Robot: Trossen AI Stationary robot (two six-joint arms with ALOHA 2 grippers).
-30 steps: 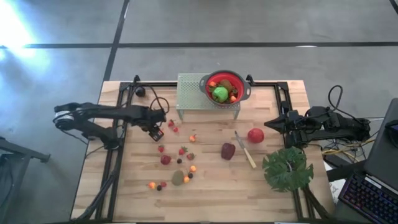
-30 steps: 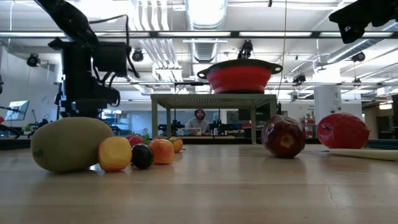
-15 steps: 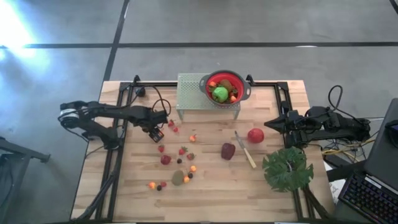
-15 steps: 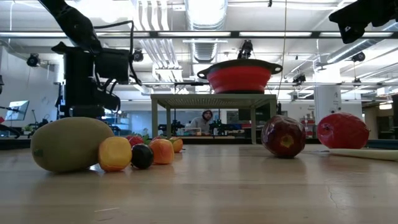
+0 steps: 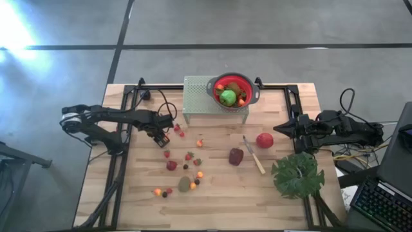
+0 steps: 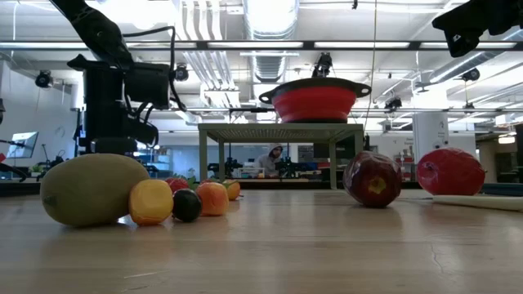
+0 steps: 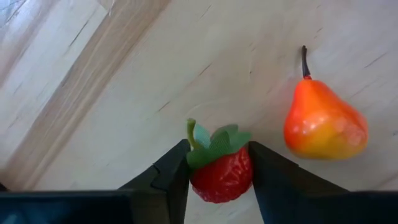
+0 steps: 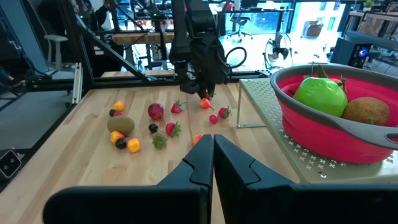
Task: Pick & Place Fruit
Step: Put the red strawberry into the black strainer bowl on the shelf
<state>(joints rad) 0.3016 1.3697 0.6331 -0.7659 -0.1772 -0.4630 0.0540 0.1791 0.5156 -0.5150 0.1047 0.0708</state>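
1. Left hand (image 7: 214, 180): low over the left part of the table (image 5: 283, 200), its two fingers (image 7: 174, 177) narrowed onto a small red strawberry (image 7: 221, 174). Both fingers touch the berry's sides, and the berry appears to sit on the wood, not lifted.
2. Neighbouring fruit: a small orange pear-shaped piece (image 7: 323, 121) lies just beside the gripped strawberry, apart from the fingers.
3. Right hand (image 8: 213, 155): fully closed and empty, parked at the right edge of the table, facing the scene.
4. Goal vessel: the red colander (image 5: 233, 90) stands on a perforated stand (image 5: 196, 96) at the far middle of the table; it already holds a green apple (image 5: 228, 97) and a few other pieces.
5. Remaining fruit: strawberries, a kiwi (image 5: 184, 184), a dark maroon fruit (image 5: 236, 156) and a red apple (image 5: 264, 140) are scattered over the table's middle.
6. Step in hand, as judged: grasping one strawberry. The next move calls for a firm pinch, a straight lift clear of the pear piece, then carrying across to above the colander.
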